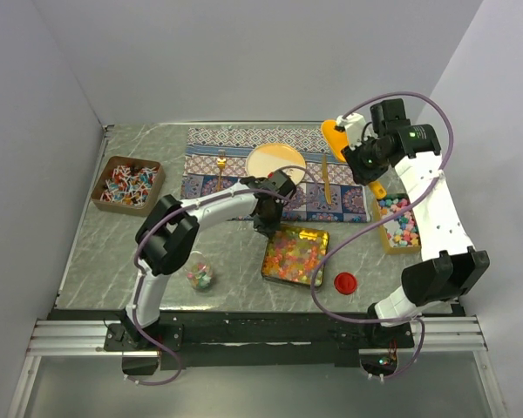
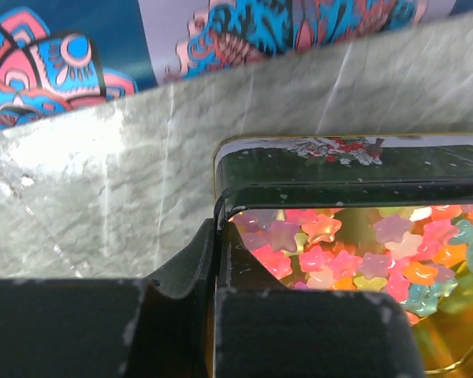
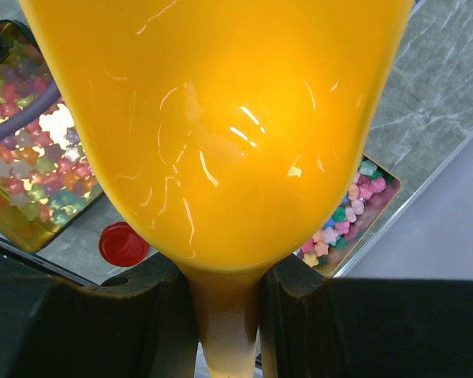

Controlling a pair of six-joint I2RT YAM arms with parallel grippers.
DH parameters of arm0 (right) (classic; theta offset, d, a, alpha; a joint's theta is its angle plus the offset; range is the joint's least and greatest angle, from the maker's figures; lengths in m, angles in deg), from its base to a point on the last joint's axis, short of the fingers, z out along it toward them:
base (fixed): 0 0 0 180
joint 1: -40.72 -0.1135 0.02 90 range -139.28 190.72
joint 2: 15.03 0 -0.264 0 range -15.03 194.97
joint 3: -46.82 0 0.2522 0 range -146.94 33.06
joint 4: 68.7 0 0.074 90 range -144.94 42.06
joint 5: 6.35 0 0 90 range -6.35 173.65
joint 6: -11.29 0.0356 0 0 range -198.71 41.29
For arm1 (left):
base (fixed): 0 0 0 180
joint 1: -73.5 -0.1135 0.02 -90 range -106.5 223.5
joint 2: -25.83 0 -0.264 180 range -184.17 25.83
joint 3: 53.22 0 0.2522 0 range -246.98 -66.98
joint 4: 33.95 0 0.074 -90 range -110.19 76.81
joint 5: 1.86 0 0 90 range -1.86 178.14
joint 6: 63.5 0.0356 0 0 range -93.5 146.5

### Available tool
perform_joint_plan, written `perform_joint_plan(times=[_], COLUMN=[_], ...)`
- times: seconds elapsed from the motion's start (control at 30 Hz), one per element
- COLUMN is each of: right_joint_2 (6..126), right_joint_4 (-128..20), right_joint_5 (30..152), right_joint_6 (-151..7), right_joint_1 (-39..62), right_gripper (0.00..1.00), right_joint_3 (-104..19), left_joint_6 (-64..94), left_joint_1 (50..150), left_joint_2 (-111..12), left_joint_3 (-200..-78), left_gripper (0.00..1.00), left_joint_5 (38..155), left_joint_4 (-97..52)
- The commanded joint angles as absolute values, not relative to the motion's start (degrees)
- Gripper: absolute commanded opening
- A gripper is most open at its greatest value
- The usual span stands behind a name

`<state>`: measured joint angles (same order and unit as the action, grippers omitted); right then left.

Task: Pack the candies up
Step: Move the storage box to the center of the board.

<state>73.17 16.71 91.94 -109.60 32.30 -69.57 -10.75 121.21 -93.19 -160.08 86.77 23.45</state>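
Glistening star-shaped candies (image 2: 355, 252), pink, orange, yellow, teal, fill a gold tin (image 2: 339, 169); left jaws clamp its rim, right jaws grip a yellow scoop (image 3: 221, 118).

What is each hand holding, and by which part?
Left hand pinches the candy tin by its wall near a corner. Right hand holds the yellow scoop by its handle.

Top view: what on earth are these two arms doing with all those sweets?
The left claw is shut on the corner rim of a tin of candies. The right claw holds a yellow scoop in the air, away from the tin. A small jar with a few candies stands nearby; a red lid lies on the table.
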Motion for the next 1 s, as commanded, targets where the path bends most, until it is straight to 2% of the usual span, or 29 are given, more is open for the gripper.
perform_joint_plan(times=[0.0,0.03,0.07,0.13,0.17,0.27,0.33,0.37,0.53,0.7,0.8,0.83,0.97], right_joint_2=[69.3,69.0,68.5,67.8,67.6,67.2,67.3,67.5,69.0,71.7,73.6,74.5,77.2], right_joint_4=[16.0,16.0,15.9,15.8,15.8,15.9,16.2,16.1,15.5,15.5,15.5,15.6,16.0], right_joint_5=[92.4,92.3,92.2,91.6,91.3,90.1,89.1,88.9,87.9,88.2,89.0,89.4,90.6], right_joint_6=[-108.8,-108.8,-108.7,-108.7,-108.7,-108.7,-108.6,-108.5,-108.7,-108.9,-109.0,-109.1,-109.0], right_joint_1=[33.1,33.1,33.1,33.2,33.2,33.2,33.3,33.3,33.3,33.3,33.2,33.2,33.1], right_gripper=[0.00,0.00,0.00,0.00,0.00,0.00,0.00,0.00,0.00,0.00,0.00,0.00,0.00], right_joint_3=[-68.6,-68.0,-67.7,-66.9,-66.7,-67.2,-68.3,-68.6,-71.3,-75.6,-77.9,-78.6,-82.7], left_joint_6=[-15.4,-15.3,-15.3,-14.9,-14.2,-11.0,-7.4,-3.6,6.6,19.4,29.0,32.0,37.9], left_joint_1=[121.2,121.3,121.5,121.6,121.6,120.6,119.0,117.2,107.7,91.9,82.8,78.1,70.5], left_joint_2=[-93.8,-94.3,-94.5,-94.3,-94.1,-90.9,-87.1,-85.9,-78.0,-72.6,-73.4,-73.8,-76.4], left_joint_3=[-164.3,-164.6,-165.2,-165.4,-165.5,-164.8,-164.3,-164.9,-168.2,-167.7,-167.4,-166.8,-163.9], left_gripper=[0.03,0.09,0.28,0.48,0.62,0.78,0.85,0.92,0.95,0.93,0.88,0.84,0.81], left_joint_5=[88.4,89.0,89.9,92.4,92.9,93.5,99.7,101.4,110.8,103.2,99.4,98.8,96.8], left_joint_4=[20.7,20.3,20.1,18.8,18.7,18.6,17.9,18.2,24.2,31.6,36.7,37.1,31.8])
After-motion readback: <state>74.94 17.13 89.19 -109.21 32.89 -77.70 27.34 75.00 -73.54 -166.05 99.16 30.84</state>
